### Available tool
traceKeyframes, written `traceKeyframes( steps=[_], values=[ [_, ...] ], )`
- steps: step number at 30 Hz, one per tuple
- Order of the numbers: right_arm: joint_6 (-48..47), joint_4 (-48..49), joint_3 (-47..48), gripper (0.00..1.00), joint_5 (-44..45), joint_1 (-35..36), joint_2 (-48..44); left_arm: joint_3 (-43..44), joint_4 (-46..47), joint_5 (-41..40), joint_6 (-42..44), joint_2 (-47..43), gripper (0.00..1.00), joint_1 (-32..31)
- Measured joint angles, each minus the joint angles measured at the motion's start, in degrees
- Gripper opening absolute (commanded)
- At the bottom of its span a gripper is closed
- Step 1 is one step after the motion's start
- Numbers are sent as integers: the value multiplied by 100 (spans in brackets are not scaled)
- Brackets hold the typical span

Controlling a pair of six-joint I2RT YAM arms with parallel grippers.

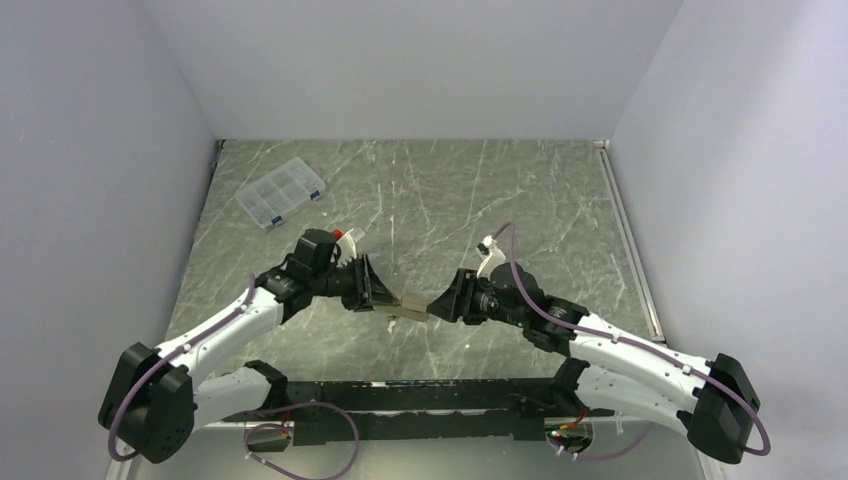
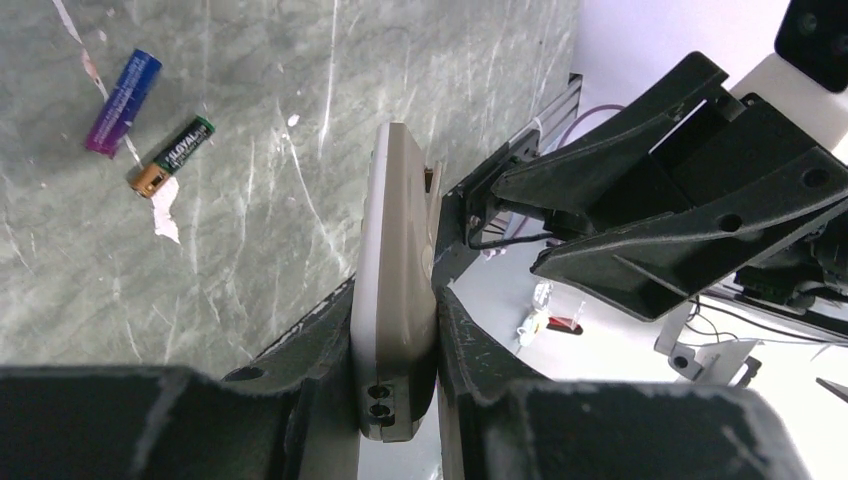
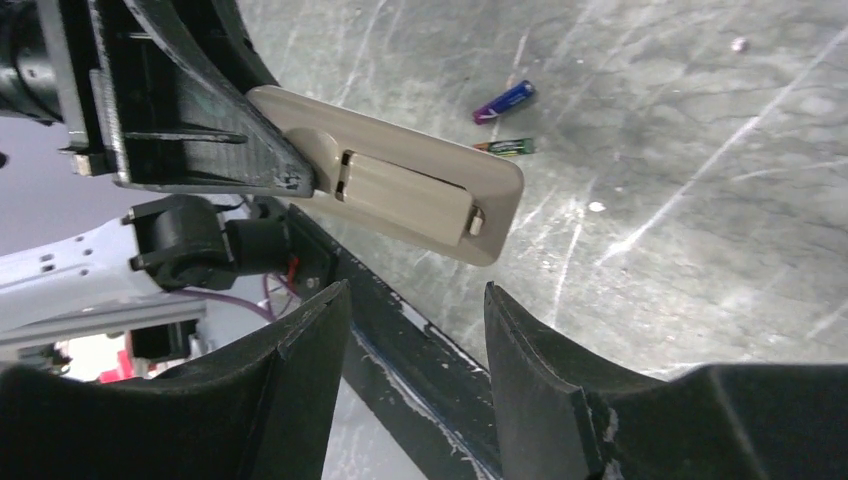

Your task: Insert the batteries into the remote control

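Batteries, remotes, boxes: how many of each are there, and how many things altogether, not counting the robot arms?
Batteries: 2
Remote: 1
Clear box: 1
Total: 4

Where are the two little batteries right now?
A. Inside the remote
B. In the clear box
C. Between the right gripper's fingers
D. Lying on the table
D: the blue-purple battery and the dark battery both lie loose on the table, away from the remote.
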Motion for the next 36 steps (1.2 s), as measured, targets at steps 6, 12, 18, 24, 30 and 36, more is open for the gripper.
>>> traceKeyframes(
  steps=[6,12,18,24,30,36],
  values=[
    [-181,-343,20,54,352,-7,31,310,-114,-267,267,422,0,0],
    [-391,-734,72,55,756,-7,28,866,-518,-590,599,881,0,-7],
    [-573,-1025,94,55,1119,-7,-31,1856,-1287,-1213,1091,1392,0,-146],
    [-680,-1231,94,55,1373,-7,-79,2643,-1849,-1799,1491,1906,0,-367],
    [-734,-1292,94,56,1515,-7,-136,3244,-2546,-2553,1790,2472,0,-741],
    [-763,-1364,92,56,1587,-7,-190,3853,-3134,-3281,1976,2879,0,-1187]
  ],
)
